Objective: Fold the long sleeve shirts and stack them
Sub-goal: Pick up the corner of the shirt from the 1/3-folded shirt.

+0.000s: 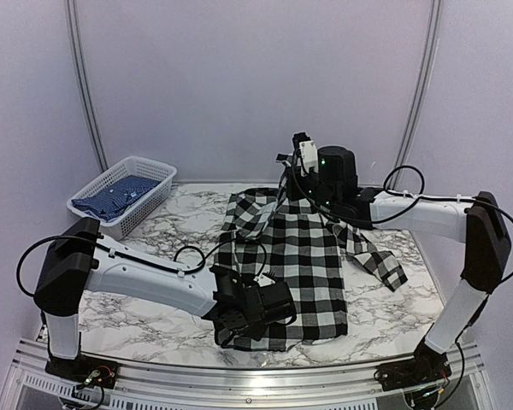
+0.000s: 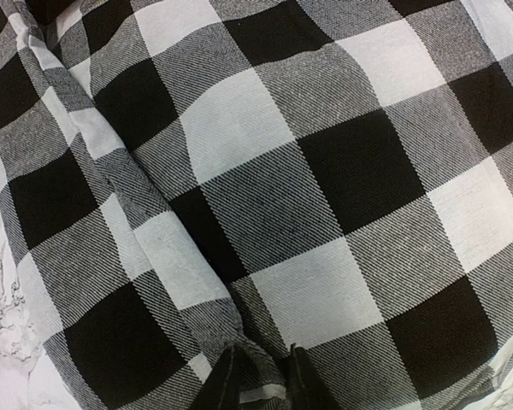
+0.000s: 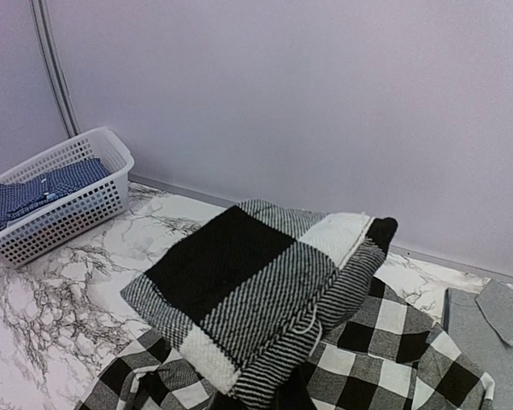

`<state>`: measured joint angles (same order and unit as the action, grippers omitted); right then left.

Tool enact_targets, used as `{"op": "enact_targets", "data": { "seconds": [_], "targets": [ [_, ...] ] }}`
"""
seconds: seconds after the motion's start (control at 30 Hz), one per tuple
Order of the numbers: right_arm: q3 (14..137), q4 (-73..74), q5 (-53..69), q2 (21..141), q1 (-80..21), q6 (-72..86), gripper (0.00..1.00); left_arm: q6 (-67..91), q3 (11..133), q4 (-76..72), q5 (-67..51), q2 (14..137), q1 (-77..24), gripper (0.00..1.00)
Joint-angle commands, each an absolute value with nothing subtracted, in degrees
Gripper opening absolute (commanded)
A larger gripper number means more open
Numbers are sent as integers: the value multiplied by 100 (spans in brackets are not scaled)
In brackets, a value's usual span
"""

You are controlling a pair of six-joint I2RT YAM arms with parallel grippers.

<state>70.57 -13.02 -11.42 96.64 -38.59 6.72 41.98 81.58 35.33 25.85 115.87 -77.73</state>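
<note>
We find shirt (image 1: 303, 256) soft, limp (light too); grip hems: right gripper (image 1: 292, 175) clenched on far fold, left gripper (image 2: 263, 389) seemingly pinching near hem

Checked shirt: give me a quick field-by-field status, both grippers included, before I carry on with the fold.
shirt: checked shirt spread on the marble table, far end lifted
left gripper: left gripper at the near hem, fingertips either side of a raised fold; grip unclear
right gripper: right gripper shut on the shirt's far end, holding it above the table
basket: basket at far left, blue cloth inside
fold: not yet done
</note>
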Motion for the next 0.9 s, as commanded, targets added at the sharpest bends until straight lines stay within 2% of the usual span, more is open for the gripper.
{"op": "enact_targets", "data": {
  "seconds": [0.0,0.2,0.87],
  "targets": [
    [7310,-1352,-1087,9668,-3808,747,0,4213,8152,3755,2815,11637,-7798,16],
    [7356,-1327,-1064,9659,-3810,751,0,4264,8028,3758,2866,11530,-7796,0],
    [7696,-1121,-1138,9450,-3813,513,0,4024,7811,3675,2543,10453,-7825,0]
  ]
}}
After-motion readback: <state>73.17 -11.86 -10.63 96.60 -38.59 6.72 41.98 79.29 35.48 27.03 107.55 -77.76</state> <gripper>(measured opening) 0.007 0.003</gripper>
